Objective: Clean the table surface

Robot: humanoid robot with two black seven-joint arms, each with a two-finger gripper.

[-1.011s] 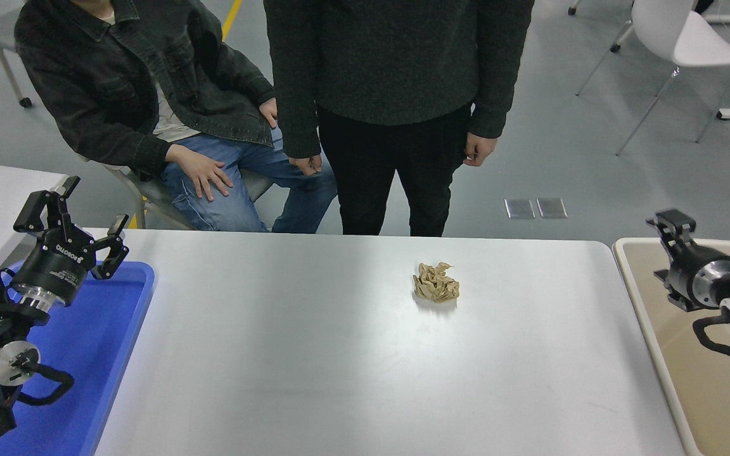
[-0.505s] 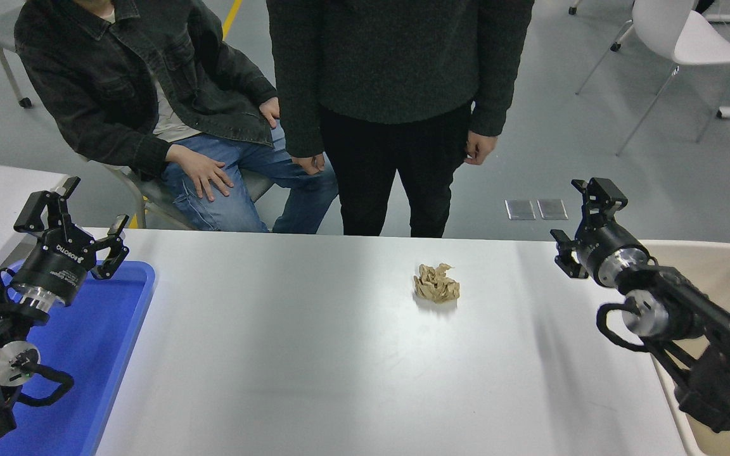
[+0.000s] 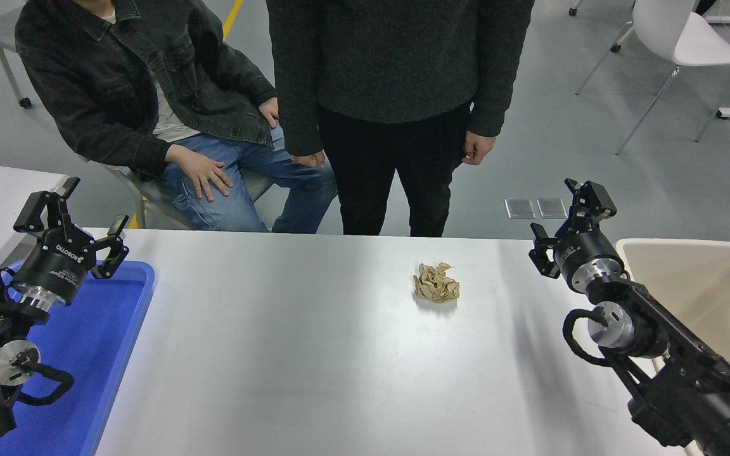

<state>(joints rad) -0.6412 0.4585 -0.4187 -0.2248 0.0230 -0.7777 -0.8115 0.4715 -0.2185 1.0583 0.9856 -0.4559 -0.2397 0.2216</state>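
Observation:
A crumpled ball of brown paper [image 3: 436,282] lies on the white table surface [image 3: 314,354], a little right of the middle and towards the far edge. My right gripper [image 3: 561,218] is open and empty. It hovers above the table's far right part, to the right of the paper ball and apart from it. My left gripper [image 3: 73,212] is open and empty, parked over the far end of the blue tray at the lower left.
A blue tray [image 3: 125,329] lies at the table's left end. A beige bin [image 3: 701,285] stands at the right end. One person sits and one person stands at the far side. A white chair [image 3: 682,44] stands at the back right.
My right arm has swung left from over the beige bin onto the table's right part, closer to the paper ball. The left arm and the paper have not moved.

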